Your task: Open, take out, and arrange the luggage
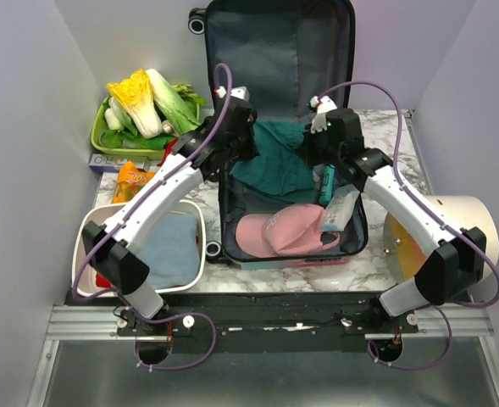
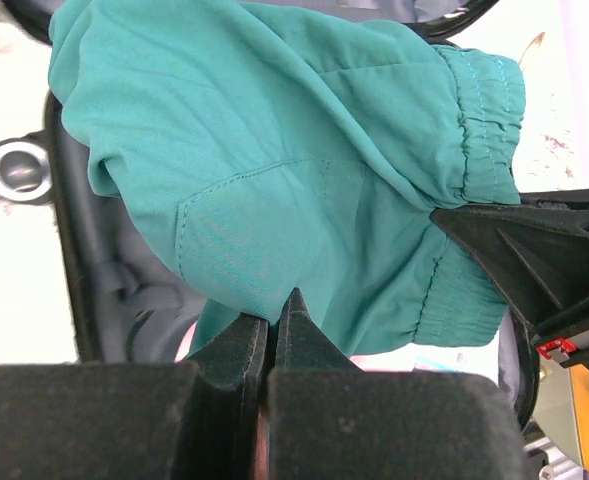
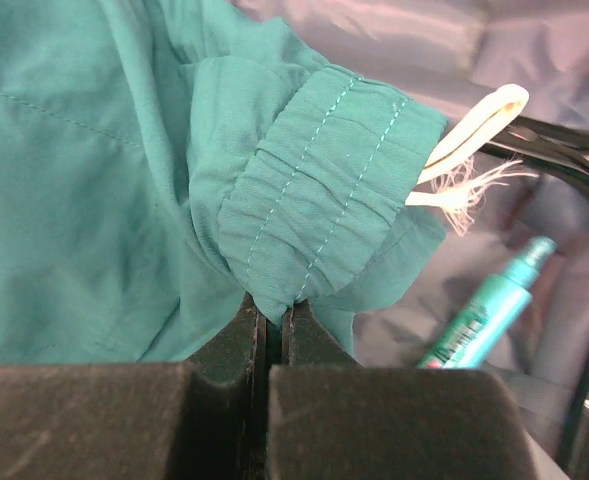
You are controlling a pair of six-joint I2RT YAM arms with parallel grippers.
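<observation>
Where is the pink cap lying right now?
In the top view the pink cap lies in the near end of the open luggage, just nearer the arms than the teal garment and right of the white basin.

The luggage (image 1: pixel 274 51) lid runs past the overhead view's top edge. The teal garment (image 1: pixel 270 165) overflows both wrist views' edges.

A plain, pale lilac left wall (image 1: pixel 24 127), back wall (image 1: pixel 122 38) and right wall (image 1: pixel 478 76) enclose the scene under soft, even light. The worktop (image 1: pixel 397 148) is white marble-patterned with grey veins. An aluminium rail (image 1: pixel 80 322) runs along its near edge, with a dull grey metal sheet (image 1: pixel 257 377) below.
</observation>
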